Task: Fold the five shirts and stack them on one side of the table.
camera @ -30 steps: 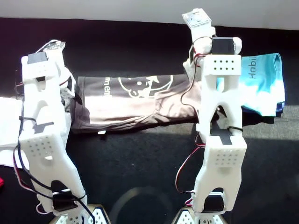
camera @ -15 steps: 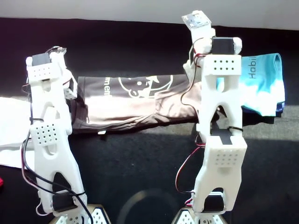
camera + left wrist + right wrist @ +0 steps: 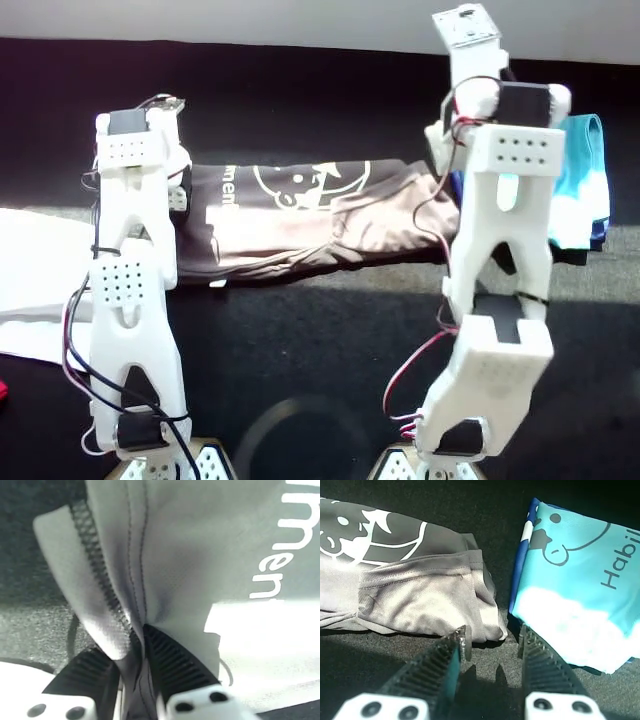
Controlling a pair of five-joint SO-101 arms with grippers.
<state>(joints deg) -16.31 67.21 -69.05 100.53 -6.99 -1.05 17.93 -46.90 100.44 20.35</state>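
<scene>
**Left pincer clamped on grey shirt edge, right pincer empty**

High view: grey shirt point(image 3: 300, 215) lies spread across the middle of the black table point(image 3: 320, 340), print up, partly folded, lower edge rumpled. Left arm point(image 3: 130, 290) stands over its left end, right arm point(image 3: 500, 250) over its right end. Turquoise shirt point(image 3: 585, 180) lies folded at the right side, just beside the grey one. White shirt point(image 3: 35, 270) lies flat at the left edge.

Left wrist view: left gripper point(image 3: 132, 640) is clenched on a bunched fold of the grey shirt at a stitched seam. Cloth rises out of the jaws in a ridge, and several layers look pinched. The printed panel lies flat beyond.

Right wrist view: right gripper point(image 3: 493, 639) is partly open and holds nothing. It hangs over the bare strip of table between the grey shirt's sleeve end and the turquoise shirt, touching neither.

Handling, my read: thin knit, light, fully limp. It will sag and bunch, and has no stiffness to push against. It probably drags on the table cloth rather than sliding clean. Best hold is at hems and seam corners, where doubled fabric gives the ribbed pads some bite. For the right side, I'd take the sleeve-end hem nearest the open jaws. Watch that they don't snag the turquoise edge.
</scene>
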